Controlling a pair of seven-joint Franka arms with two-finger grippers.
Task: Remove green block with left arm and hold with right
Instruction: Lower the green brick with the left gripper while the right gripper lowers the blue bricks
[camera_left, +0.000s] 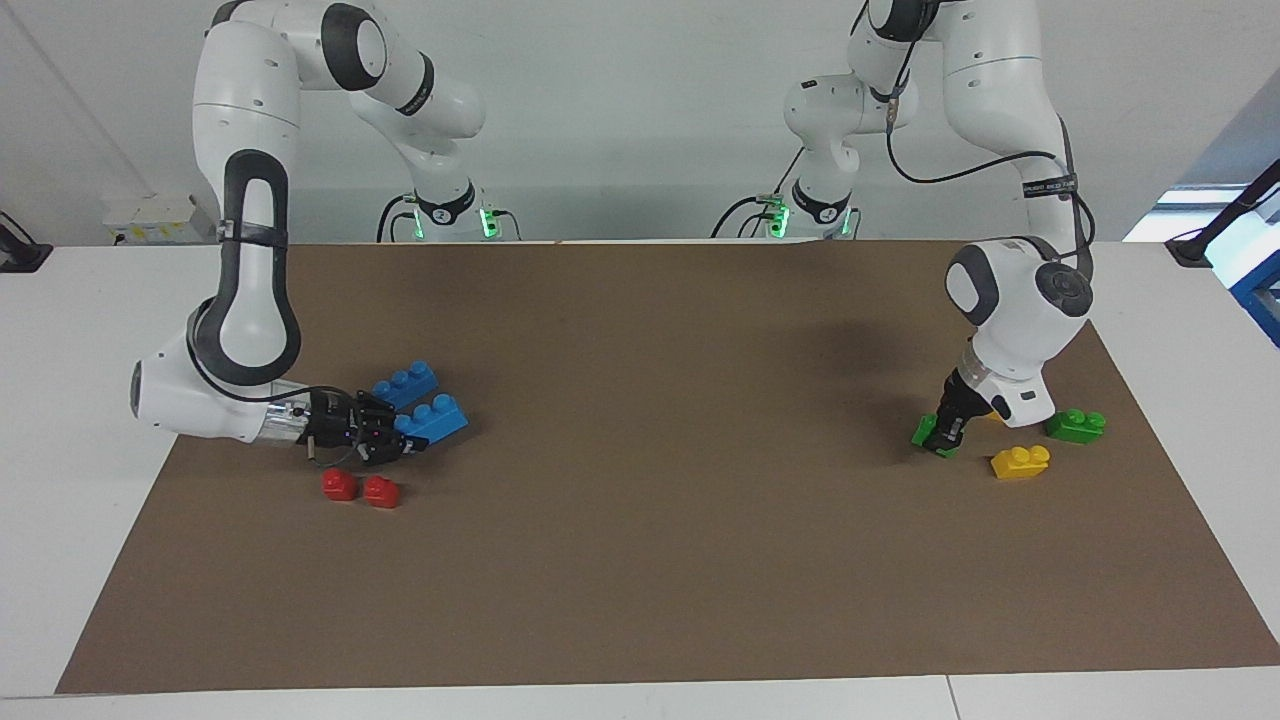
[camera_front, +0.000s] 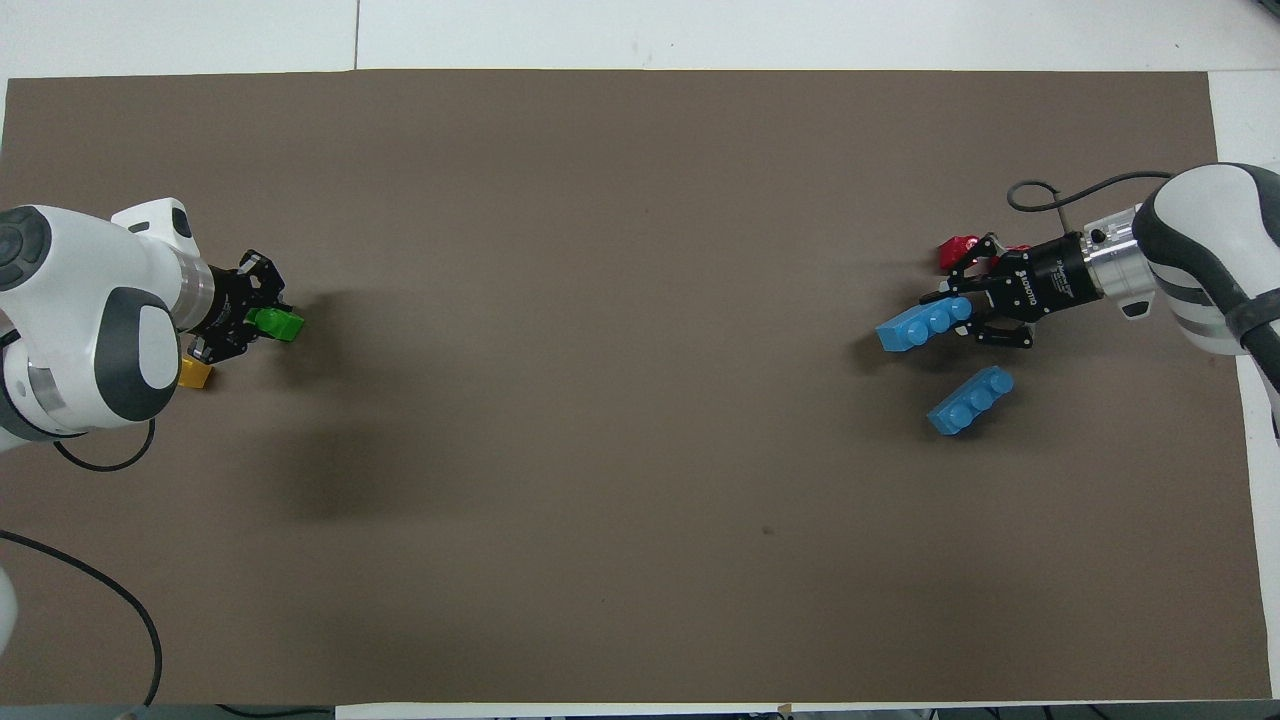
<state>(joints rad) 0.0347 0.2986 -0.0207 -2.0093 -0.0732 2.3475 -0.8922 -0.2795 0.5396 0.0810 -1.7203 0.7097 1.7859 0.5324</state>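
Note:
The green block (camera_left: 921, 432) (camera_front: 280, 324) is a small bright two-stud brick low at the mat near the left arm's end of the table. My left gripper (camera_left: 941, 436) (camera_front: 262, 322) points down right at it, and its hand hides part of the block. My right gripper (camera_left: 404, 440) (camera_front: 957, 318) slants downward just above the mat at the right arm's end. It is shut on one end of a blue three-stud brick (camera_left: 440, 417) (camera_front: 905, 332).
A second blue brick (camera_left: 405, 383) (camera_front: 970, 400) lies nearer to the robots than the held one. Two red blocks (camera_left: 340, 485) sit beside the right gripper. A yellow brick (camera_left: 1020, 461) and a darker green brick (camera_left: 1076, 425) lie beside the left gripper on the brown mat (camera_left: 650, 550).

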